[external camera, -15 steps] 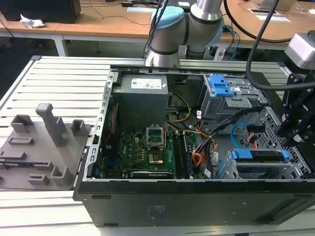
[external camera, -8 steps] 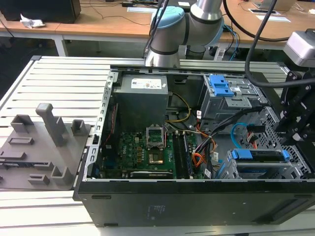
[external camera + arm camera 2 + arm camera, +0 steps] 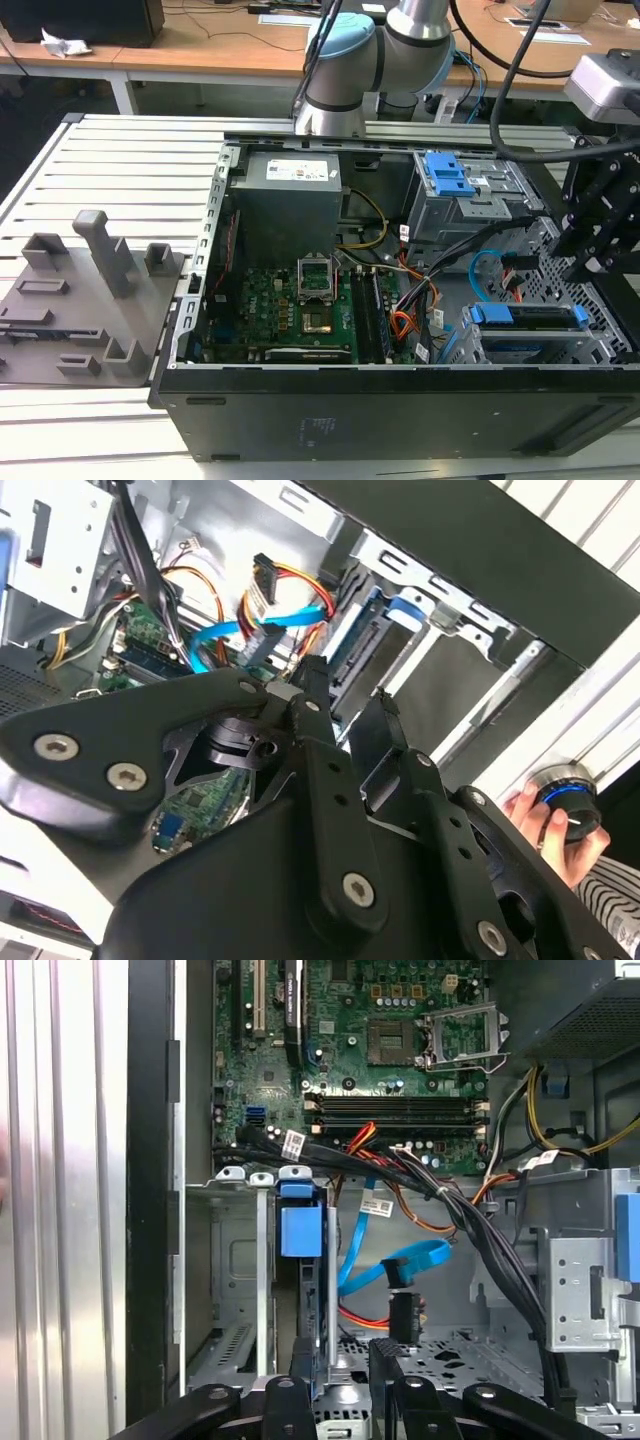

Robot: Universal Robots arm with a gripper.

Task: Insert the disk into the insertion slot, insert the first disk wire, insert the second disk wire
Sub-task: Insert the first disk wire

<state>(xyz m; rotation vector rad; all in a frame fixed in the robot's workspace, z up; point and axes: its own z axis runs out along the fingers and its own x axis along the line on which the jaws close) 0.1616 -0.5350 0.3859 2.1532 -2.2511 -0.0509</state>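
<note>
Hovering above disk (image 3: 301, 1232), jaws parted and empty, disk seated in insertion slot (image 3: 228, 1345)

case (image 3: 350, 420) shell: matt black painted sheet metal. insertion slot (image 3: 545, 270): bare silver perforated sheet metal. disk (image 3: 490, 314) caddy: bright blue plastic, slight sheen. gripper (image 3: 345, 1360): matt black links, shiny screw heads. data cable (image 3: 400, 1265): glossy blue jacket. table (image 3: 130, 160): ribbed satin aluminium. fixture tray (image 3: 90, 290): matt grey plastic.

Open computer case (image 3: 400, 405) on a slatted table (image 3: 120, 160). At the exterior view's right, the disk (image 3: 528, 318) sits in the insertion slot (image 3: 605, 345); the black gripper (image 3: 596, 264) hangs above it.
</note>
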